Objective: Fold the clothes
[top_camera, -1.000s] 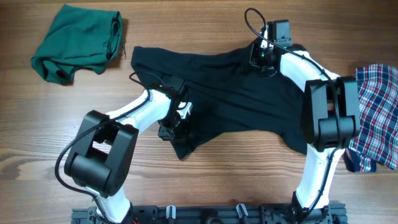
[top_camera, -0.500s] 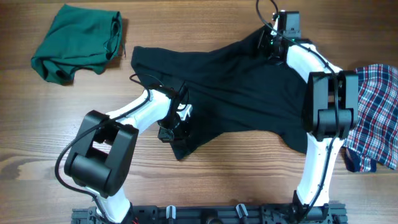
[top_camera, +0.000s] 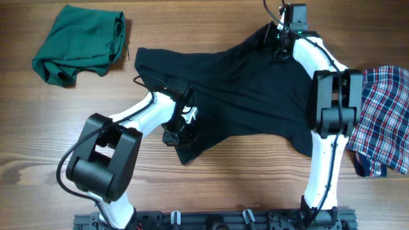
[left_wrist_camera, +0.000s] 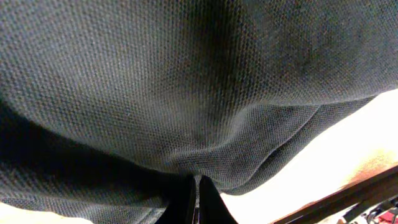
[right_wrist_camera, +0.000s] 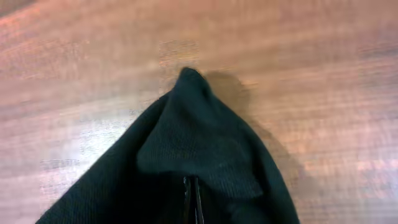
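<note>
The black garment (top_camera: 243,89) lies spread across the middle of the wooden table in the overhead view. My left gripper (top_camera: 177,133) is shut on its near-left edge; in the left wrist view the dark knit cloth (left_wrist_camera: 186,87) fills the frame and bunches at the closed gripper (left_wrist_camera: 196,199). My right gripper (top_camera: 279,39) is shut on the garment's far-right corner; in the right wrist view that corner (right_wrist_camera: 193,130) rises to a peak over the table, pinched at the closed gripper (right_wrist_camera: 191,198).
A crumpled green garment (top_camera: 80,43) lies at the far left. A red, white and blue plaid garment (top_camera: 383,118) lies at the right edge, beside my right arm. Bare wood (top_camera: 255,179) shows in front of the black garment.
My right gripper has moved away from me and slightly right with the garment's far corner, pulling that corner out. My left gripper has stayed put.
</note>
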`<action>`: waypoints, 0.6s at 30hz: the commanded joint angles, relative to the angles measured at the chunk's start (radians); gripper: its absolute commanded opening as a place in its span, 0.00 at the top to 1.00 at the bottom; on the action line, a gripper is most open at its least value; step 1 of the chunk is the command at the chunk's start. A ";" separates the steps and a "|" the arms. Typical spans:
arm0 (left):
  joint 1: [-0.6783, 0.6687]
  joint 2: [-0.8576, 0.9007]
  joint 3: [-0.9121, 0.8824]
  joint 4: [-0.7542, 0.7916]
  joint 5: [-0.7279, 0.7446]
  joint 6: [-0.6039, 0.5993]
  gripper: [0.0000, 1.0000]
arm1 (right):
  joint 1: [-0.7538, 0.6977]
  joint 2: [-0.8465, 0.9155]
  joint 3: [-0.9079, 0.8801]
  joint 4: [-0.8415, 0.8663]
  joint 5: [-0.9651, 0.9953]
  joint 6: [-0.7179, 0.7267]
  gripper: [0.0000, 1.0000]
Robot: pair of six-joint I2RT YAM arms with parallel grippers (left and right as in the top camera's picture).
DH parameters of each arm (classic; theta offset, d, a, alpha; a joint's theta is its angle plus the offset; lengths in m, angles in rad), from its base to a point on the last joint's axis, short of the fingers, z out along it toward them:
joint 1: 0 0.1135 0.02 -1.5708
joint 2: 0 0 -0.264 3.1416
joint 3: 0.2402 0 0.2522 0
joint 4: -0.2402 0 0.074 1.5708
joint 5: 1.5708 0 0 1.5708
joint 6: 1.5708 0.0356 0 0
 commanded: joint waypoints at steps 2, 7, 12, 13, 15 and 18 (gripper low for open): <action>-0.004 0.006 0.011 -0.001 0.020 -0.013 0.96 | 0.003 0.104 0.124 -0.083 0.023 -0.046 0.95; -0.004 0.006 0.011 -0.001 0.020 -0.013 0.96 | -0.008 0.108 0.171 -0.121 0.036 -0.055 0.95; -0.004 0.006 0.011 -0.001 0.021 -0.013 0.96 | -0.045 0.108 0.190 -0.158 0.053 -0.055 0.94; -0.004 0.006 0.011 -0.002 0.026 -0.012 0.96 | -0.058 0.108 0.190 -0.164 0.058 -0.055 0.94; -0.004 0.006 0.011 -0.001 0.047 -0.012 0.96 | -0.086 0.108 0.190 -0.169 0.064 -0.063 0.94; -0.008 0.006 0.011 -0.011 0.057 -0.008 0.96 | -0.122 0.108 0.190 -0.180 0.101 -0.092 0.94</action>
